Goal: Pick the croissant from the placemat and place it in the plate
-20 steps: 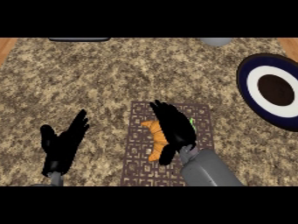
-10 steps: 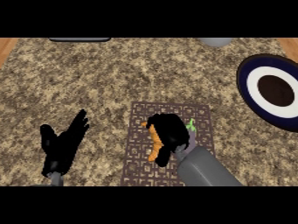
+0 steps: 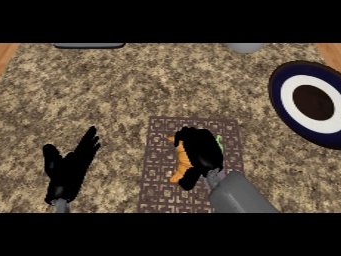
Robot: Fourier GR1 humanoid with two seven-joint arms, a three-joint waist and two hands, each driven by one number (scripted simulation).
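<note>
The right hand is down on the croissant, fingers curled over its right side and top, thumb reaching under the lower end — that's a grasp closing around the pastry. Compared with a second ago, the fingers have gone from lying stretched along the croissant to bending round it, and half a second back they were already folding in; now more of the orange crust is covered, with only the left edge and a bit of the upper tip peeking out. The croissant sits on the placemat, the brown patterned one in the lower middle of the speckled granite table, in much the same spot as before. A small green mark shows at the hand's right edge.

Over on the left, the left hand rests open on the table, fingers straight and pointing up and to the right, no different from the earlier frames.

The plate, dark blue rim, white ring, dark centre, lies at the right edge of the table, well apart from the placemat. At the far edge, a dark flat object at upper left and a grey rounded thing at upper right, both cut off.
</note>
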